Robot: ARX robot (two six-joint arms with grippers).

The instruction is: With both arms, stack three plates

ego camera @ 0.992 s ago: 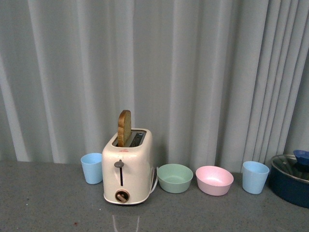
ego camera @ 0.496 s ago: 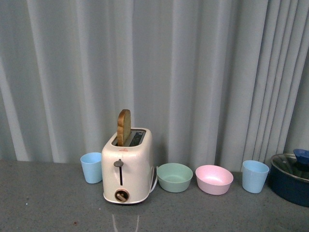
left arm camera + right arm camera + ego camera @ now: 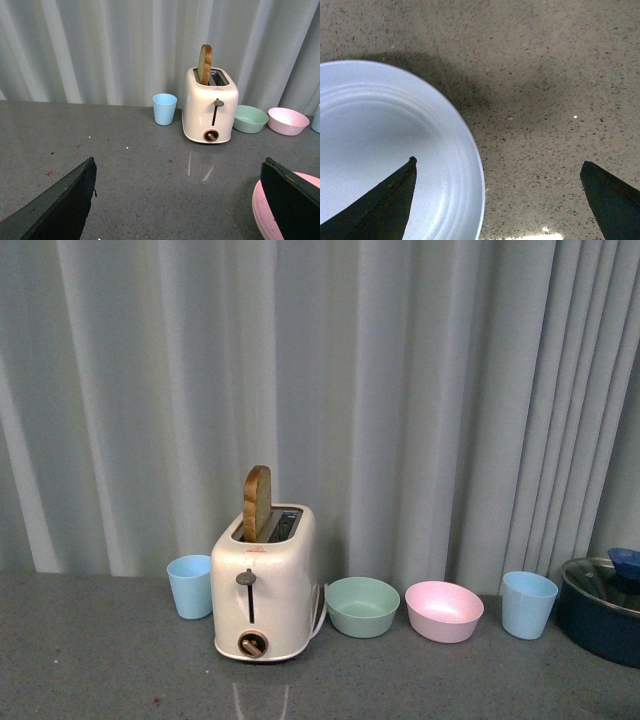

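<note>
In the left wrist view, the rim of a pink plate (image 3: 261,212) shows on the grey counter, partly behind one dark finger (image 3: 292,200). My left gripper (image 3: 177,167) is open above bare counter, and that finger is right over the plate's edge. Under my right gripper (image 3: 498,162), the right wrist view shows a light blue plate (image 3: 385,145) lying flat on the speckled counter. That gripper is open too. One finger (image 3: 380,205) is over the plate and the other (image 3: 615,200) over bare counter, so the rim lies between them. No plate and no arm appears in the front view.
A cream toaster (image 3: 264,585) with a slice of bread in it stands at the back by the curtain. Beside it are a blue cup (image 3: 190,587), a green bowl (image 3: 362,607), a pink bowl (image 3: 444,612), another blue cup (image 3: 528,605) and a dark lidded pot (image 3: 605,605).
The front view has shifted very slightly, so the toaster sits a touch higher in the picture. Nothing on the counter has moved.
</note>
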